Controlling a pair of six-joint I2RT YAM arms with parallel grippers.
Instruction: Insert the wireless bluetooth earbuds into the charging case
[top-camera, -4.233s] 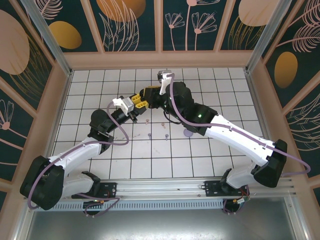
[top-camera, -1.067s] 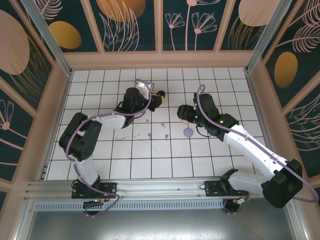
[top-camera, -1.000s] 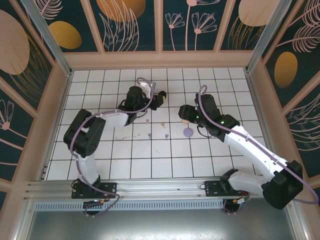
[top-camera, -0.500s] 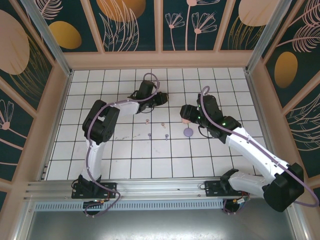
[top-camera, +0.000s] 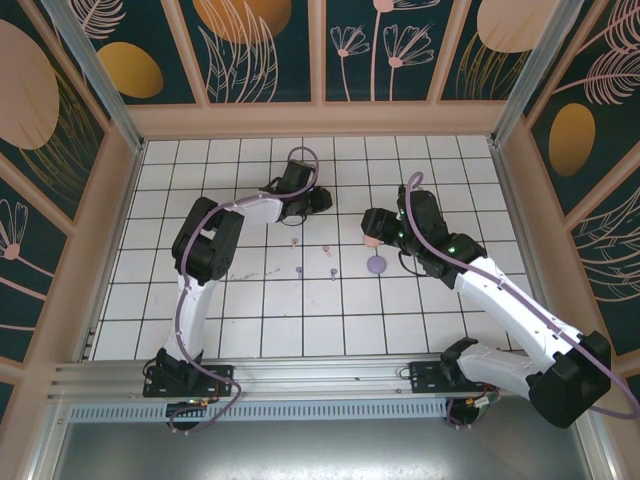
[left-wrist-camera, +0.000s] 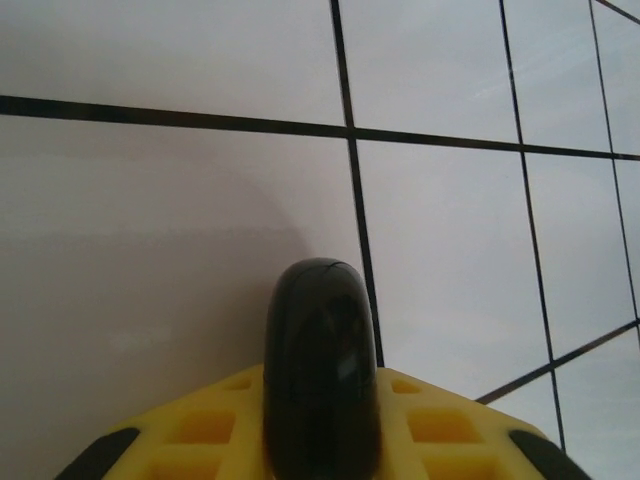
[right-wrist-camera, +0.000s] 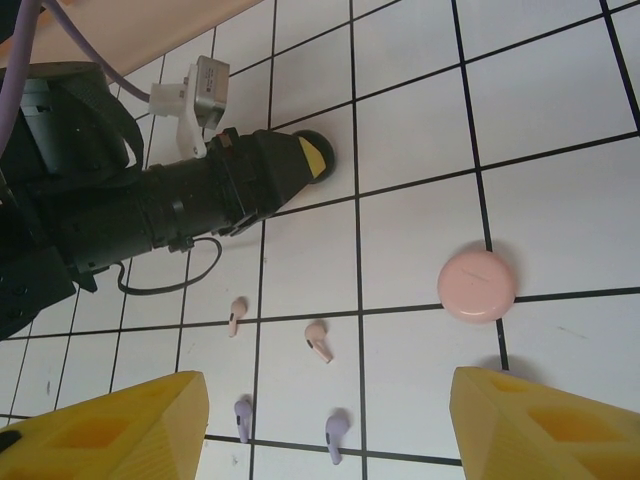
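Robot test cell, lab-like. White gridded tabletop (top-camera: 300, 320) under the left gripper (top-camera: 324, 198); floral-printed wall panels (top-camera: 260, 50) beyond it; aluminium rail (top-camera: 320, 374) with bolted arm bases (top-camera: 182, 378) behind it.

Surface is just a white tiled grid (top-camera: 250, 330) with black lines. Dark floral panels (top-camera: 265, 50) (wood-framed) stand past the far edge, and a metal rail (top-camera: 320, 372) runs along the near edge.

- No text, label, brand, number or sign is showing legibly in any view.
- The wall panels (top-camera: 250, 50) are carrying only leaf and flower drawings.
- The desk (top-camera: 400, 300) is carrying only a plain black grid, with no marks to read.
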